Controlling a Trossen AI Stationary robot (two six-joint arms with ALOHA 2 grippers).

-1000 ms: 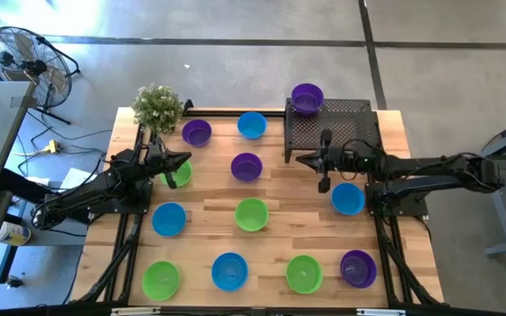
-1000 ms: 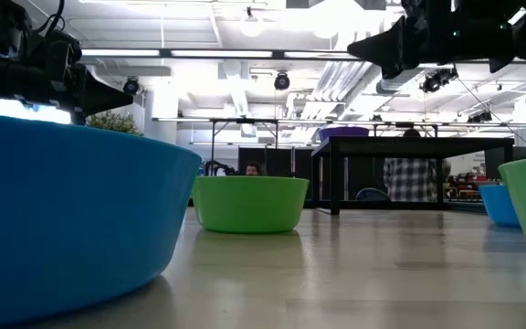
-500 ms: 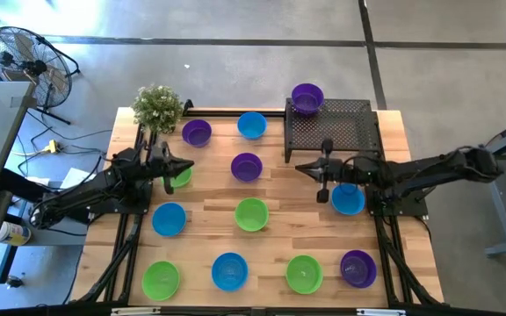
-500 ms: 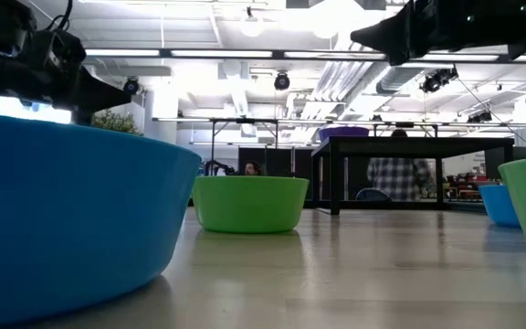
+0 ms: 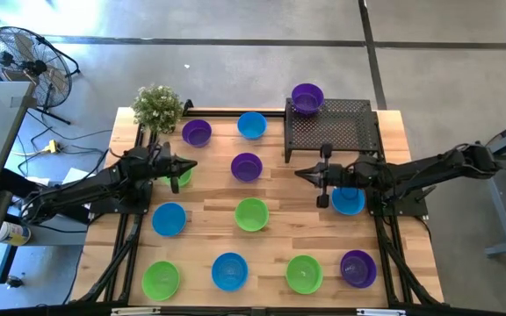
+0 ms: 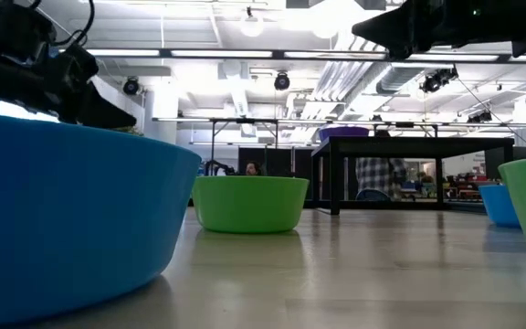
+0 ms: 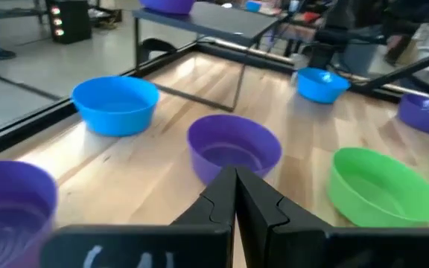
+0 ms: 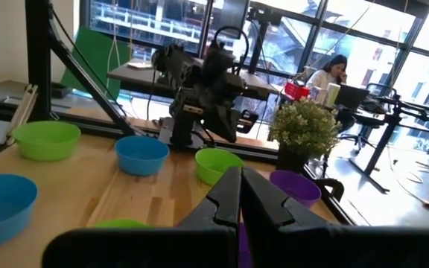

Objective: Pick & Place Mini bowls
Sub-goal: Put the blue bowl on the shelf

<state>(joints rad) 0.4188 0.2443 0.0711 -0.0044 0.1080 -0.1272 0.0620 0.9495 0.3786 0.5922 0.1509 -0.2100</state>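
While both arms have drifted a little, the left gripper (image 5: 189,164) and right gripper (image 5: 299,174) stay pinched together, empty. Only 1 purple bowl (image 5: 307,97) sits on the mesh tray (image 5: 334,132); 11 mini bowls (image 5: 252,213) remain beside the tray on the table (image 5: 209,241).

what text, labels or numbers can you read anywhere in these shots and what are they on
"( 4 )" or similar: pale marks on the dark body of the left claw, at the bottom edge of the left wrist view; cut off and blurred, so the reading is uncertain.
Mini bowls: no print visible.
Black mesh tray: no label visible.
Room behind the table: any signs are too small or blurred to read.
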